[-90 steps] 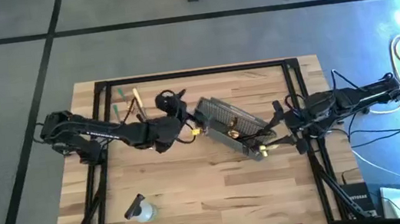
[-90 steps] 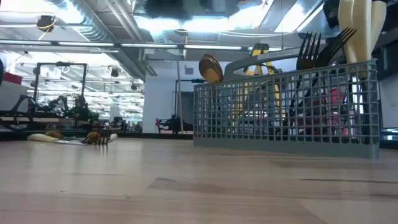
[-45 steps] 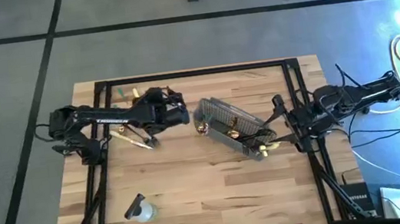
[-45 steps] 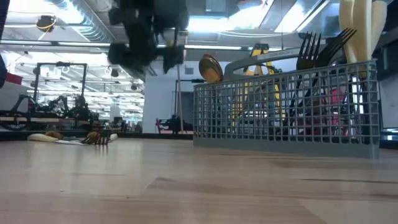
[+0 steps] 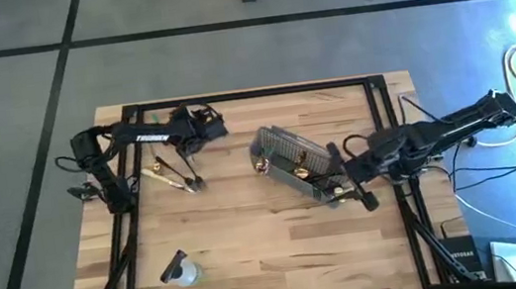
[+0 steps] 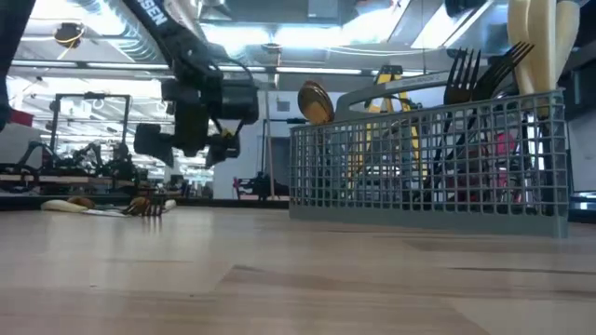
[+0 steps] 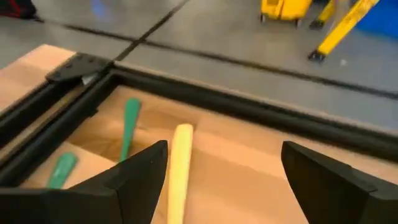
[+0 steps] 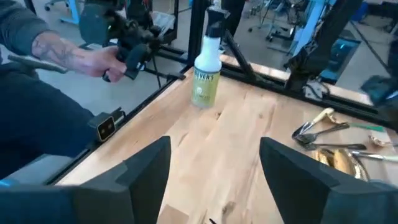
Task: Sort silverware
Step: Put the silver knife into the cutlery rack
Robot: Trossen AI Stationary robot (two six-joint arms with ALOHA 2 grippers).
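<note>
Hovering left tool [image 7: 221, 180], fingers spread

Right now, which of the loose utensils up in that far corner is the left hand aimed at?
The pale yellow utensil handle: it lies between the open fingers of the left hand, while the two green utensils lie off to one side, nearer the table's black frame.

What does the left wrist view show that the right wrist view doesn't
Only the left wrist view shows the pale yellow handle and two green utensils lying by the table's black corner frame, seen between the open left gripper. Only the right wrist view shows the spray bottle, a pile of loose silverware farther along the table, and a person's hand holding a controller beyond the edge, seen past the open right gripper. Both show the wooden tabletop and its black frame.
</note>
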